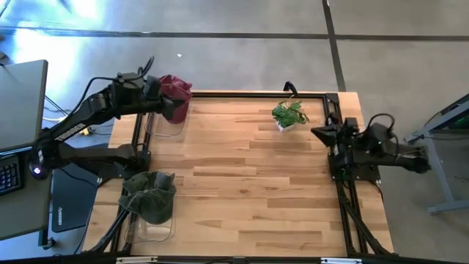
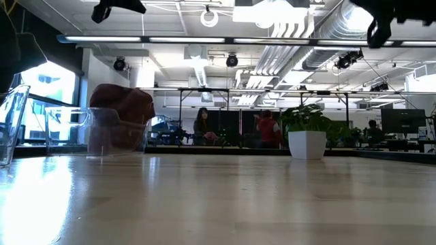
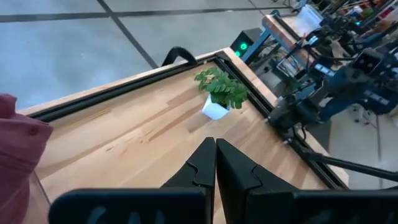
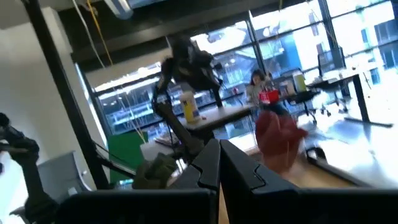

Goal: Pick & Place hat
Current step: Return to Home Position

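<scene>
A maroon hat [image 1: 174,88] sits on top of a clear bin [image 1: 167,126] at the table's far left corner; the low view shows it bulging out of that bin [image 2: 121,122]. A green hat [image 1: 149,195] is draped over a second clear bin [image 1: 150,229] at the near left. My left gripper [image 1: 174,108] hovers beside the maroon hat [image 3: 17,155], its fingers shut [image 3: 216,152] on nothing. My right gripper [image 1: 316,133] is moving at the right edge, shut [image 4: 219,155].
A small potted plant [image 1: 290,116] in a white pot [image 2: 306,144] stands near the far right of the table. A black frame rail [image 1: 242,94] runs along the far edge. The wooden top [image 1: 249,191] between the bins and the right arm is bare. People sit in the room behind [image 2: 202,126].
</scene>
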Available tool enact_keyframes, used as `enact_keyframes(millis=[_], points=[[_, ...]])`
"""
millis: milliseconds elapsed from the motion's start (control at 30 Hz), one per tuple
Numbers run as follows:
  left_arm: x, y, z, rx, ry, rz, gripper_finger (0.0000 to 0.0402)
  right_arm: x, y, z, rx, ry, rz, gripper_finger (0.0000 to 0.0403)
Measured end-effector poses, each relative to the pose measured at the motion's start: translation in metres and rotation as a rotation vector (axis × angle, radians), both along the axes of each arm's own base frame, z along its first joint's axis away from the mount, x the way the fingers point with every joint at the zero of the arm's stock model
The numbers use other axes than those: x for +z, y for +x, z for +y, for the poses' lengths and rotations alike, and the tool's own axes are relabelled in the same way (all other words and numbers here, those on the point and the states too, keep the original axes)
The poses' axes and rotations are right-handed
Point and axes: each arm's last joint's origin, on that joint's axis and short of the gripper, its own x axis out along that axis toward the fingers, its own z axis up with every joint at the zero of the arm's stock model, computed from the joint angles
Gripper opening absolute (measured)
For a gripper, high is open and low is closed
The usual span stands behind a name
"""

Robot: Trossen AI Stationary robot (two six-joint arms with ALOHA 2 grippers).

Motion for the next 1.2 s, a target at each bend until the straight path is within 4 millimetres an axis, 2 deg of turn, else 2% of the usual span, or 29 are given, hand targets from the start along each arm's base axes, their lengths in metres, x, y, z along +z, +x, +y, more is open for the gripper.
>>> enact_keyframes(millis=[233,367,433,667,1033,1200], points=[[-0.005,0.015,-0.007,0.012,-0.016,0.031,0.0010,-0.059,0.013,0.001,-0.060,0.045,0.030,0.0000],[-0.008,0.023,-0.010,0.013,-0.022,0.048,0.0010,-0.077,0.020,0.002,-0.070,0.010,-0.015,0.0000],[-0.008,0.023,-0.011,0.022,-0.014,0.052,0.0010,-0.084,0.021,0.003,-0.080,-0.012,0.060,0.0000],[-0.006,0.024,-0.011,0.021,-0.007,0.032,0.0010,-0.098,0.023,0.003,-0.108,-0.128,0.225,0.0000],[0.001,0.007,-0.016,0.009,0.078,0.027,0.0010,-0.099,0.024,0.004,-0.061,-0.147,0.238,0.0000],[0.006,-0.006,-0.020,-0.031,0.181,0.029,0.0010,-0.099,0.024,0.004,-0.062,-0.159,0.241,0.0000]])
